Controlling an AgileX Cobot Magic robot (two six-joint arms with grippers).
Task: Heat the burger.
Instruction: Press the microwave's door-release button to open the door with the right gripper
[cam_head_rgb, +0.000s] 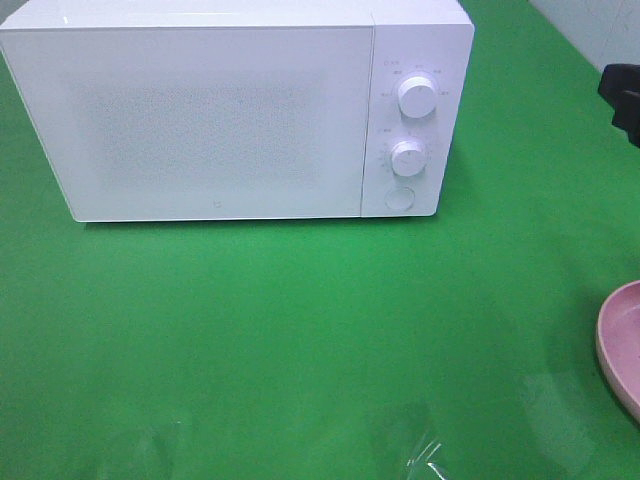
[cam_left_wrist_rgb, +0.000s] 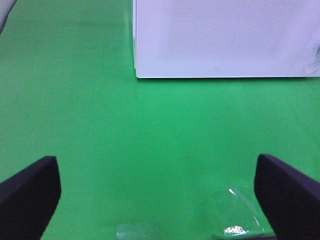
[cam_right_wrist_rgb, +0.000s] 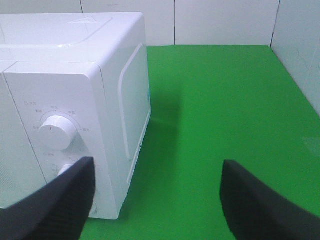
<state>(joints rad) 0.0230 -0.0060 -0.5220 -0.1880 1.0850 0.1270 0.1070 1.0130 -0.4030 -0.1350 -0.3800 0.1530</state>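
Burger: not in view; the microwave (cam_head_rgb: 215, 120) is shut, so I cannot tell whether it is inside.
Handling: probably soft, light, layers slippery — grip the bun sides gently.
Left gripper (cam_left_wrist_rgb: 156, 165): wide apart, empty.
Right gripper (cam_right_wrist_rgb: 157, 167): apart, empty.

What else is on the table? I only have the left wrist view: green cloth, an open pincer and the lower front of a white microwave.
Observer: A pink plate lies at the right edge of the high view, cut off by the frame. The part that shows is bare.
Operator: And the other arm?
Observer: The right pincer is open with nothing between its fingers, out to the right of the microwave, near its control end.
Operator: What controls does it have?
Observer: An upper dial sits above a lower dial, with a round button below them.
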